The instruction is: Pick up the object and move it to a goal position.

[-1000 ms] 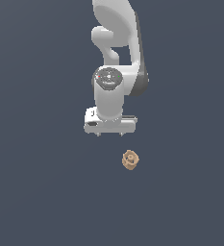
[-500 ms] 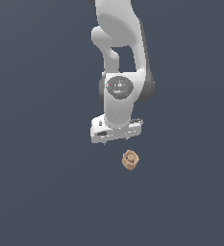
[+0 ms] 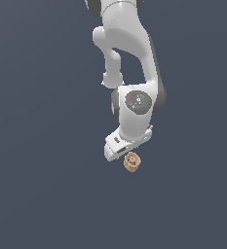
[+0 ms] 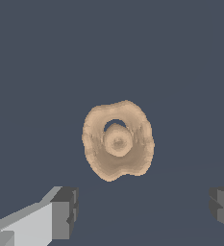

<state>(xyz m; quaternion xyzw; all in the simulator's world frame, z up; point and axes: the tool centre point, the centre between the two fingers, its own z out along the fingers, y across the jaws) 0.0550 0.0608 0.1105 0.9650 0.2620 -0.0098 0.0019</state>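
Note:
The object [image 3: 132,162] is a small tan lumpy piece lying on the dark grey floor, with its ring-like hollow facing up. In the wrist view it [image 4: 117,140] sits near the middle of the picture. My white gripper [image 3: 127,149] hangs just above and beside it, tilted; in the exterior view its hand almost touches the object's upper edge. In the wrist view the gripper [image 4: 144,209] is open, with one grey fingertip [image 4: 65,211] and the other at the picture's edge set wide apart, both clear of the object. It holds nothing.
A plain dark grey floor [image 3: 47,194] fills both views. The white arm [image 3: 127,44] rises from the gripper to the exterior view's top edge.
The arm has come down and toward the exterior view's right, and the hand has turned. The gripper now sits right by the object, which has not moved.

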